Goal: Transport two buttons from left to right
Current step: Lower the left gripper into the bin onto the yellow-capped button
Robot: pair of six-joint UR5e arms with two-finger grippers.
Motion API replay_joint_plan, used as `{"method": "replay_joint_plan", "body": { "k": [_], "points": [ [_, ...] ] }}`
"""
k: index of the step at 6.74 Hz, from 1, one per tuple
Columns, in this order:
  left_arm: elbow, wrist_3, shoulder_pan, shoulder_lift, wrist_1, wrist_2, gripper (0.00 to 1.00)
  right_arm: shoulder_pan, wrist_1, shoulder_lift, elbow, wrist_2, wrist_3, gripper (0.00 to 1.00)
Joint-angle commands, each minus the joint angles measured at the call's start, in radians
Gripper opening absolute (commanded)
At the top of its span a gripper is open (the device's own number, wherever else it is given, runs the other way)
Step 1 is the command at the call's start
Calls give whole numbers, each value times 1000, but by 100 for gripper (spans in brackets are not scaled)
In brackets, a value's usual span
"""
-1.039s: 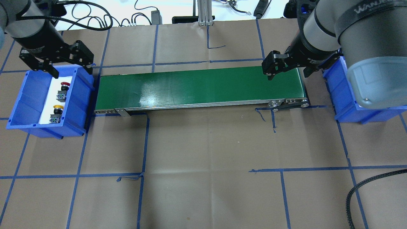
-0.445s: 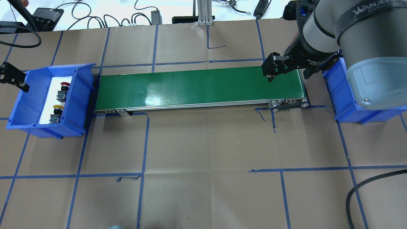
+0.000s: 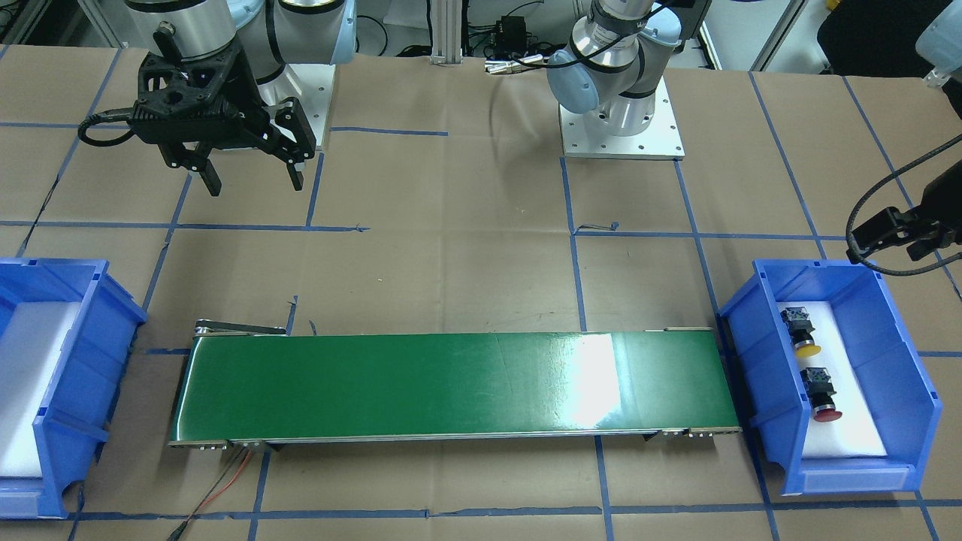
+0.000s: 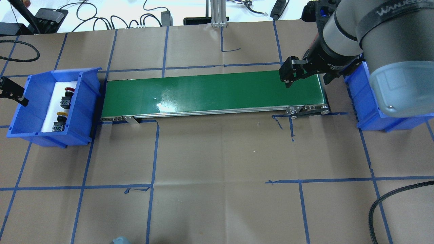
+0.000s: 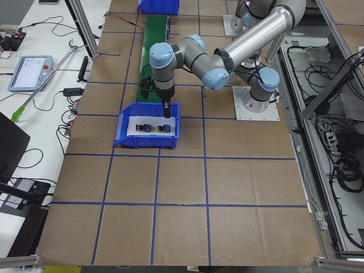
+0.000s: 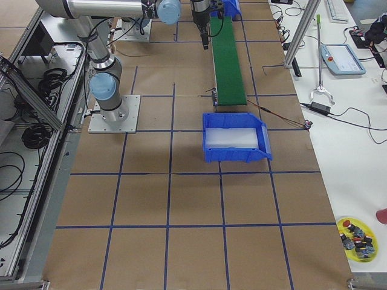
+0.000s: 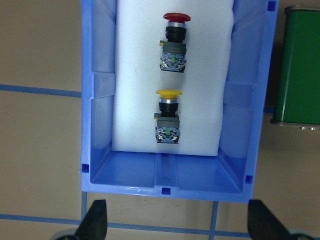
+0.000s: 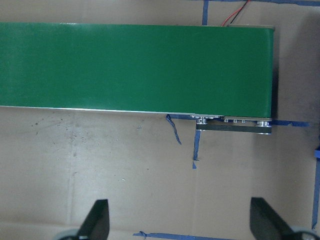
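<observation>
Two buttons lie on white foam in the left blue bin [image 4: 84, 101]: the red-capped button [image 4: 67, 95] [image 7: 173, 42] farther from me and the yellow-capped button [image 4: 60, 120] [image 7: 167, 115] nearer. Both show in the front view too, the yellow button [image 3: 803, 330] and the red button [image 3: 821, 392]. My left gripper [image 7: 177, 222] hangs open and empty high above that bin; only one of its fingers [image 4: 13, 92] shows overhead. My right gripper [image 4: 307, 79] [image 3: 254, 180] hovers open and empty over the paper on my side of the green conveyor belt [image 4: 213, 93], near its right end.
A second blue bin [image 3: 90, 353] [image 6: 239, 155] with white foam stands past the belt's right end, partly behind my right arm in the overhead view. Blue tape lines cross the brown paper. A black cable [image 4: 376, 203] loops at the front right.
My left gripper has swung away from the bin's far right corner toward the left edge of the overhead view, still open. The right gripper and both buttons have stayed put.
</observation>
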Motion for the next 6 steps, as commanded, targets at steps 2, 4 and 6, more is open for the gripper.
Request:
{"method": "replay_joint_plan", "body": {
  "k": [2,4,6],
  "points": [
    [-100,12,-11,-61,172,-4,100,0,-1,1,1,-1,1,100],
    [-103,41,-19,-116,195,-6,100,0,-9,2,5,-1,3,100],
    [-111,41,-22,-160,245,-6,100,0,-9,4,5,-1,3,100]
  ]
}}
